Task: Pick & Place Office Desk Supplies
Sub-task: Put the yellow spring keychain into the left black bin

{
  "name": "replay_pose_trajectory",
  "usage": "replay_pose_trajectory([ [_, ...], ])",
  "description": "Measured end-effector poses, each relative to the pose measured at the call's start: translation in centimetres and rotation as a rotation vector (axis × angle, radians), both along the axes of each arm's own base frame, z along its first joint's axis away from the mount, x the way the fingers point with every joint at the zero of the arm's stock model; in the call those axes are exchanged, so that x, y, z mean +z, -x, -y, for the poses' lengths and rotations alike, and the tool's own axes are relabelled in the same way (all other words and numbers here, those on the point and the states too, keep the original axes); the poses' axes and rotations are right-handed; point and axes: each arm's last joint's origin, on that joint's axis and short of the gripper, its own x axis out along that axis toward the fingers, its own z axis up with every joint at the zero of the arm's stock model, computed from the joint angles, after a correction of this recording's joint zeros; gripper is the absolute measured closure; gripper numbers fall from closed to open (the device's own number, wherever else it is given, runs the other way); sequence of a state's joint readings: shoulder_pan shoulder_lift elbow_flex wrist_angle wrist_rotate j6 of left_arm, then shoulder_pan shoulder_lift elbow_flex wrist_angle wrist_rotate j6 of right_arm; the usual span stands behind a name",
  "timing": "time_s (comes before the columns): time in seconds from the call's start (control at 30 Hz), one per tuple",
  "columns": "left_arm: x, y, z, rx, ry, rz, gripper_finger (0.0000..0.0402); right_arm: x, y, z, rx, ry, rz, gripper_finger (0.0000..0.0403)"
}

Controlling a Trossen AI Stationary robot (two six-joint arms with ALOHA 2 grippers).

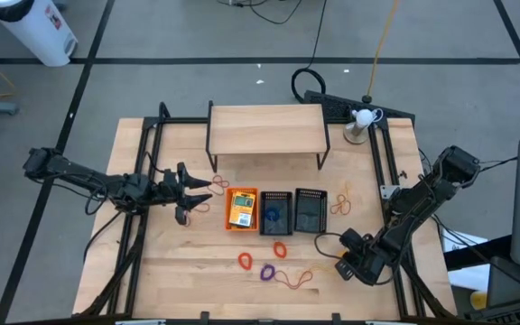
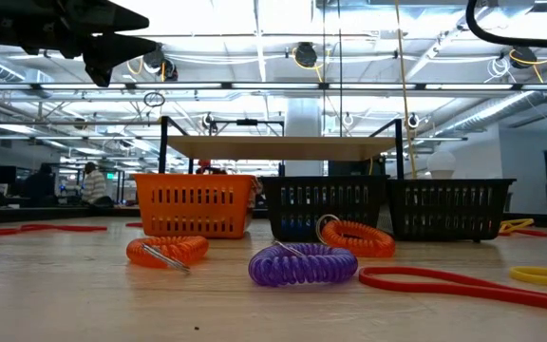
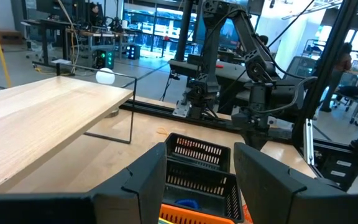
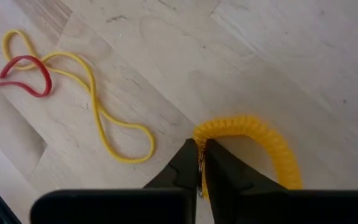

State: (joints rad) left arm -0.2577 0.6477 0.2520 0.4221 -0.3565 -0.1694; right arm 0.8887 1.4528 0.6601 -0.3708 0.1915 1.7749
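**A:** Yellow coil loop (image 4: 263, 140) is what the right gripper (image 4: 201, 165) has, fingers pinched shut on one end of it, down on the bench (image 1: 188, 271) near the front right corner. A flat yellow band (image 4: 98, 102) and a red band (image 4: 17, 68) lie tangled just beside it.

**B:** And the left one?

**A:** Left gripper (image 1: 188, 192) hangs over the left side of the bench, fingers spread fairly wide, nothing between them. It's next to the orange tray (image 1: 242, 209), which has a yellow multimeter (image 1: 240, 213) in it.

**B:** Other trays?

**A:** Two black mesh trays (image 1: 275, 212) sit in a row right of the orange one, in front of the wooden riser (image 1: 265, 128). Orange coil (image 2: 166, 251), purple coil (image 2: 302, 263) and another orange coil (image 2: 359, 237) lie in front of the trays.
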Motion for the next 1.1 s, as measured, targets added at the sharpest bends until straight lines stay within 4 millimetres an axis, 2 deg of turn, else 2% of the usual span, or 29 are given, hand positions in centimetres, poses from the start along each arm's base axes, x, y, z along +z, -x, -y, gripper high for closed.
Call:
replay_pose_trajectory([
  [0.2,0.0,0.0,0.0,0.0,0.001,0.0,0.0213,0.4,-0.1,0.4,0.013,0.081,0.101,0.0399],
  [0.47,0.0,0.0,0.0,0.0,-0.003,-0.001,0.0213,3.0,0.0,1.0,0.047,0.087,0.259,0.0402],
  [0.63,0.0,0.0,0.0,0.0,-0.008,0.0,0.0213,4.3,0.1,1.5,0.08,0.152,0.372,0.0402],
  [0.9,0.0,0.0,0.0,0.001,-0.01,0.0,0.0213,6.4,-0.2,2.3,0.094,0.416,0.622,0.0402],
  [1.1,0.2,0.0,0.1,-0.03,0.076,0.028,0.0213,8.4,-1.8,2.0,0.192,0.626,0.803,0.0401],
])
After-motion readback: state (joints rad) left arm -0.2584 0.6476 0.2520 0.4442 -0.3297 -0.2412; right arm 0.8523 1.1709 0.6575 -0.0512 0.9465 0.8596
